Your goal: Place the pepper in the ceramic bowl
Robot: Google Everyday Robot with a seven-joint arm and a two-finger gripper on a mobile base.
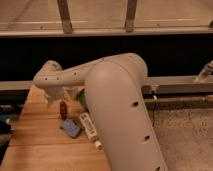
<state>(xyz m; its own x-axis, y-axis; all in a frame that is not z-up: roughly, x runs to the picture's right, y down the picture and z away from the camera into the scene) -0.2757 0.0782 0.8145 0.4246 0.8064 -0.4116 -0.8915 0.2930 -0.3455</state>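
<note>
The pepper (63, 109) is small, slim and dark red, and lies on the wooden table (35, 145) near its back left part. The ceramic bowl (82, 99) is green; only a sliver of it shows at the pepper's right, and my arm hides the remainder. My gripper (54, 98) hangs at the end of the white arm, just left of and above the pepper, close to it. I cannot tell whether it touches the pepper.
A blue object (71, 128) lies in front of the pepper. A white tube (88, 127) lies to its right, partly under my arm. My bulky arm (117, 110) covers the table's right side. A dark rail and a wall run behind the table.
</note>
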